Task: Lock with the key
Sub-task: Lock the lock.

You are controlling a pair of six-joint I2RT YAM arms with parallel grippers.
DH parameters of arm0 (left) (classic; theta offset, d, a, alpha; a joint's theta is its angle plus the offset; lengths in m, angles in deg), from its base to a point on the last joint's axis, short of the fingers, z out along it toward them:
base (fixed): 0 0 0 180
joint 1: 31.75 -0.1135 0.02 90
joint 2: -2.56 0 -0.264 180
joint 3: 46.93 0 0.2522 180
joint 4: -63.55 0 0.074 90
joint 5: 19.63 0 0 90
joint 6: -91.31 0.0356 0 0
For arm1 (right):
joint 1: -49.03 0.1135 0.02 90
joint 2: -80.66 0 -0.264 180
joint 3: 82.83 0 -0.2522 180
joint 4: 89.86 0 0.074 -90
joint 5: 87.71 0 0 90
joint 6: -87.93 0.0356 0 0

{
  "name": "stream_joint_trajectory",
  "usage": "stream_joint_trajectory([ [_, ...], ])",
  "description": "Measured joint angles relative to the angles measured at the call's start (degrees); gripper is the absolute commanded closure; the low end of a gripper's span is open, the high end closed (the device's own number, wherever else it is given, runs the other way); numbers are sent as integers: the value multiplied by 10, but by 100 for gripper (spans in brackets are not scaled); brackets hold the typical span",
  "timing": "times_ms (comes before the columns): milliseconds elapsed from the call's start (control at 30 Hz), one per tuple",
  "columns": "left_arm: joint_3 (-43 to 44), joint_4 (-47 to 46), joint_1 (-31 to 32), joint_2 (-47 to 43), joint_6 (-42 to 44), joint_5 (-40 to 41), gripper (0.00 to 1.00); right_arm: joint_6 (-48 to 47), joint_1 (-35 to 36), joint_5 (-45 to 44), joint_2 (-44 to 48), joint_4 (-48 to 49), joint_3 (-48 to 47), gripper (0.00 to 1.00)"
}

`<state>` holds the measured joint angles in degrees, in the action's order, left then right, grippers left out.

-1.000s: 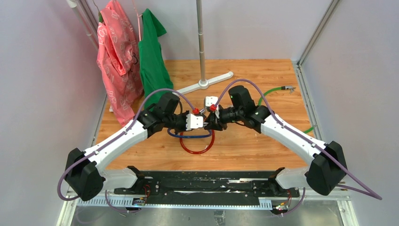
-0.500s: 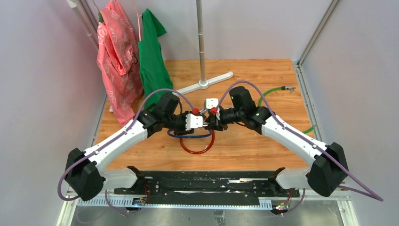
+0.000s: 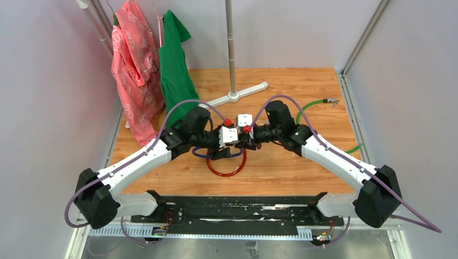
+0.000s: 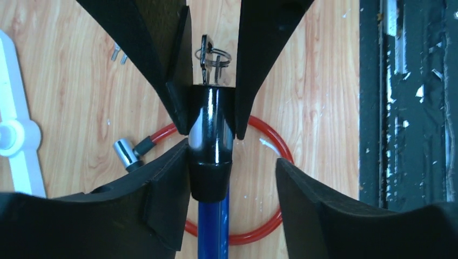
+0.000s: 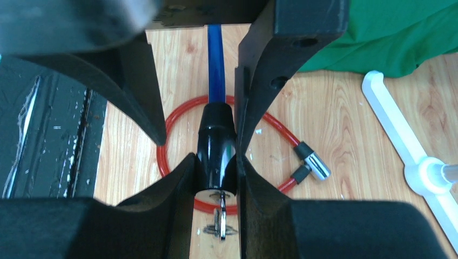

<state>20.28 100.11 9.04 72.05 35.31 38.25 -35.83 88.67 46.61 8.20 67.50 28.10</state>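
Two arms at lock barrel (image 4: 210,124): right end effector (image 5: 216,160) clenched by inserted key (image 4: 205,51); left end effector (image 4: 232,162) released, newly shifted toward 1 o'clock; turn likely pending.

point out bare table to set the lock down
Bare wood: between the stand base and the green cable, and between the red cable loop and the right arm. Crowded at centre: left pincer and right pincer meet over that loop.

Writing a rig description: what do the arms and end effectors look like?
The left arm and right arm have white links, black joints and a looping purple cable. Each wrist carries a red knob. End effector fingers are black wedges.
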Motion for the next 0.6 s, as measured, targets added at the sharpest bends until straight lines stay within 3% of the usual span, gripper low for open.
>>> stream_joint_trajectory([
  [400, 0, -35, 6, 10, -53, 11, 100, -1, 0, 2, 7, 8, 9, 100],
  [467, 0, -35, 6, 10, -57, 12, 100, -1, 0, 2, 7, 8, 9, 99],
  [533, 0, -35, 6, 10, -61, 13, 100, 0, 0, 2, 7, 9, 9, 74],
  [567, 0, -35, 6, 10, -62, 14, 100, 1, 0, 2, 7, 10, 10, 49],
  [600, 0, -35, 6, 10, -64, 14, 100, 3, 0, 2, 7, 12, 10, 37],
])
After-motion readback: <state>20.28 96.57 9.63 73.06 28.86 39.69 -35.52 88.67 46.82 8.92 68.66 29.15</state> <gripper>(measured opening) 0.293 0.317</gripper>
